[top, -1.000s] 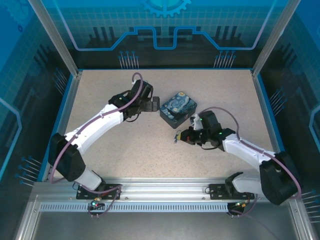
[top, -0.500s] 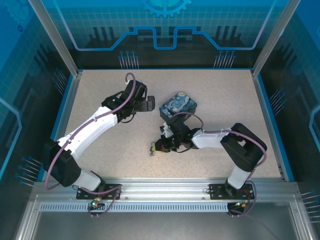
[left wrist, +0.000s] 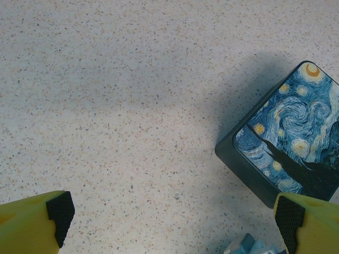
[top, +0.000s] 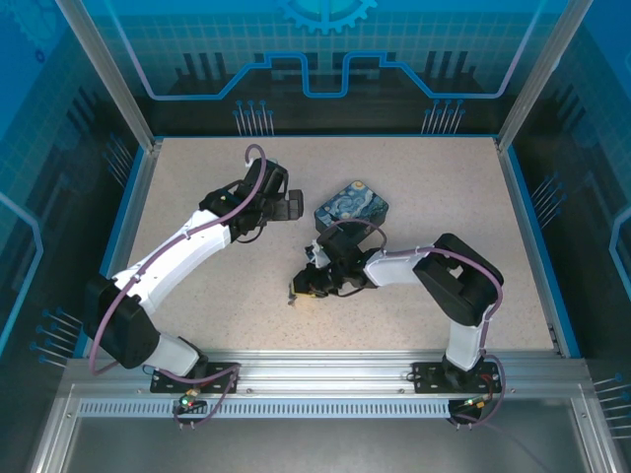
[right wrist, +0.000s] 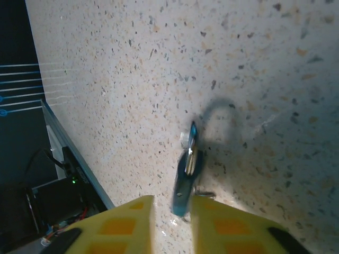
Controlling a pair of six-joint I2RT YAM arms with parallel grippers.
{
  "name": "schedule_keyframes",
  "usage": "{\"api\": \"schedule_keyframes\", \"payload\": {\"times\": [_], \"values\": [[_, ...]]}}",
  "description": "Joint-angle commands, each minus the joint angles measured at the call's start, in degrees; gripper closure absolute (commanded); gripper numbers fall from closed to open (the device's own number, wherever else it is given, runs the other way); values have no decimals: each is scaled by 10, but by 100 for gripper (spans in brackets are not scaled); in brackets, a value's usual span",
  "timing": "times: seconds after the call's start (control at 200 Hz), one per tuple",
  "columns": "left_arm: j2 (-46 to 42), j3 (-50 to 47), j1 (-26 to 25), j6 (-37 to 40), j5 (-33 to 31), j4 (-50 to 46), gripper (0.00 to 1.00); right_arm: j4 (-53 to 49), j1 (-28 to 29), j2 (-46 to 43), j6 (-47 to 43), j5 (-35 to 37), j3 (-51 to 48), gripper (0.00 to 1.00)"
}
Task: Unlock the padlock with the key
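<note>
Mid table, the right gripper has jaws a little apart at the padlock; the left gripper is spread wide

The table under my arms is a pale speckled slab, beige flecked with dark and orange grains. A blue edge borders it on the left, far and right sides. A starry-night tin lies flat on it near the middle, turned cornerwise. The tin has dark sides and a blue-and-yellow swirl lid, and a soft shadow spreads over the surface beside it. Nearer my bases and a little to the left, apart from the tin, is the padlock. My right wrist camera sees it edge-on as a thin bluish sliver with a brassy glint. Its shackle's curved shadow falls on the table close beside it. I cannot tell whether it rests on the surface or sits just above it.
</note>
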Motion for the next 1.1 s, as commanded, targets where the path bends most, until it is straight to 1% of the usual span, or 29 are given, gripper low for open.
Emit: {"api": "schedule_keyframes", "payload": {"times": [0.0, 0.25, 0.405, 0.635, 0.71, 0.795, 0.84, 0.89, 0.91, 0.935, 0.945, 0.96, 1.005, 1.095], "values": [[-16, -2, 4, -11, -2, -2, 1, -14, -9, -4, -12, 9, 6, 69], [-10, 4, 4, -15, 1, 0, 1, -24, -21, -40, -16, 20, -11, 56], [-11, 5, 4, -15, 1, 1, 1, -34, -26, -72, -19, 26, -31, 51], [-14, 11, 4, -14, -1, 0, 1, -91, -30, -153, -46, 49, -45, 47], [-15, 8, 4, -16, -3, 4, 1, -109, -38, -186, -57, 54, -51, 46], [-18, 4, 4, -14, -7, 12, 1, -129, -51, -228, -67, 59, -60, 42], [-21, -2, 4, -14, -11, 19, 1, -144, -60, -253, -75, 66, -64, 38], [-27, -10, 4, -13, -17, 29, 1, -166, -73, -283, -89, 77, -66, 29], [-30, -15, 3, -11, -18, 35, 1, -178, -78, -295, -96, 82, -64, 21], [-34, -22, 3, -9, -19, 43, 1, -193, -86, -311, -106, 87, -63, 17], [-35, -25, 3, -8, -19, 47, 1, -198, -90, -317, -110, 90, -63, 10], [-38, -30, 3, -7, -20, 53, 1, -206, -95, -326, -115, 91, -62, 6], [-46, -46, 3, -6, -22, 72, 1, -225, -113, -352, -131, 94, -61, 1], [-66, -82, 3, 2, -21, 123, 1, -259, -159, -405, -152, 90, -60, 0]]}}
